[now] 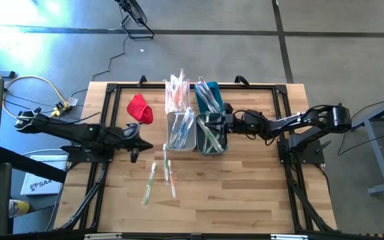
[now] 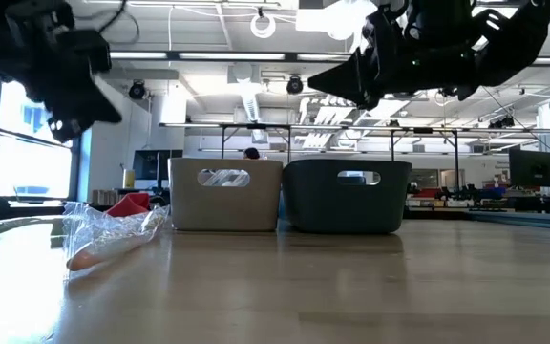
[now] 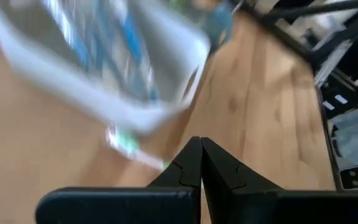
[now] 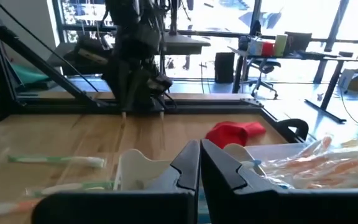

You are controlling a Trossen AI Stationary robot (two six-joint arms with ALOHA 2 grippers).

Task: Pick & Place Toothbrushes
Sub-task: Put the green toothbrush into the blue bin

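Right gripper (image 1: pixel 220 121) closed, empty, hovering over dark bin (image 1: pixel 211 133) at tabletop centre. Left gripper (image 1: pixel 145 144) closed, empty, at 9 o'clock of white bin (image 1: pixel 181 131). Toothbrushes (image 1: pixel 179 93) piled in wrappers at 12 o'clock of bins; more stand in both bins. Three loose toothbrushes (image 1: pixel 150 183) lie on tabletop (image 1: pixel 245 193) at 6 o'clock of left gripper. Red cloth (image 1: pixel 139 109) at 10 o'clock of white bin.

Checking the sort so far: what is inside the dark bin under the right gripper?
The dark bin holds wrapped toothbrushes, mostly green and white from above. The shut right gripper hovers over its right rim, hiding that part; the low view shows only the bin's wall.
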